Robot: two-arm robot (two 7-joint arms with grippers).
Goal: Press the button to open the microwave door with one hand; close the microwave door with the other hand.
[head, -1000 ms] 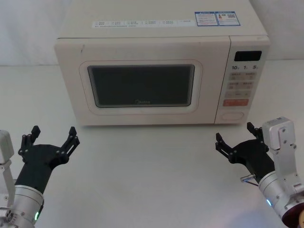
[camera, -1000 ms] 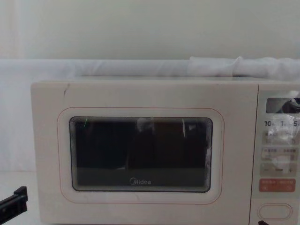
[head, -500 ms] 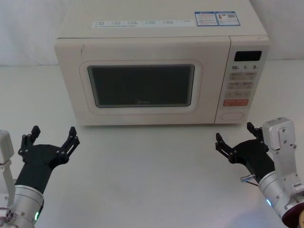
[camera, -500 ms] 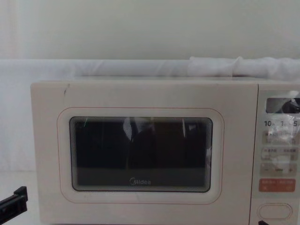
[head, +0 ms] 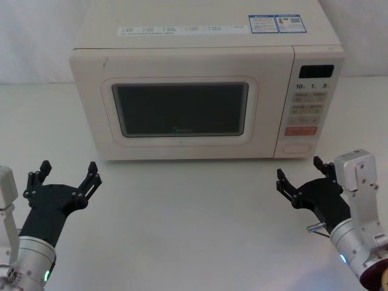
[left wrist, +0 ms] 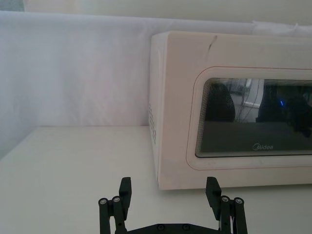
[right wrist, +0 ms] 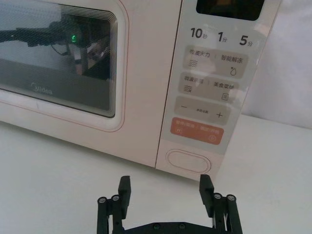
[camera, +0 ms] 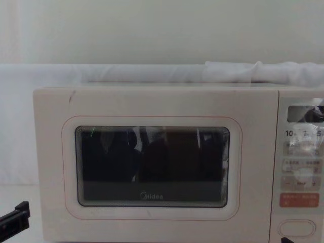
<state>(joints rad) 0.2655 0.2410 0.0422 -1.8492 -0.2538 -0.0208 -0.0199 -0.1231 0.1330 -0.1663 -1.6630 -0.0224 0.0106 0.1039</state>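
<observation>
Now two claws — left claw (head: 66, 174) and right claw (head: 300, 174), both spread — face one shut microwave door (head: 180, 111), one button (head: 297, 147).

Microwave door (head: 180, 109) – glossy cream plastic, reflective glass.

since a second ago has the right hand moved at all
Barely. In the head view the right hand has stayed in place, only its fingers drawing slightly together, judged against the button. It is open, short of the microwave.

A white table (head: 194, 212) carries the cream microwave (head: 200, 48) at its back.
</observation>
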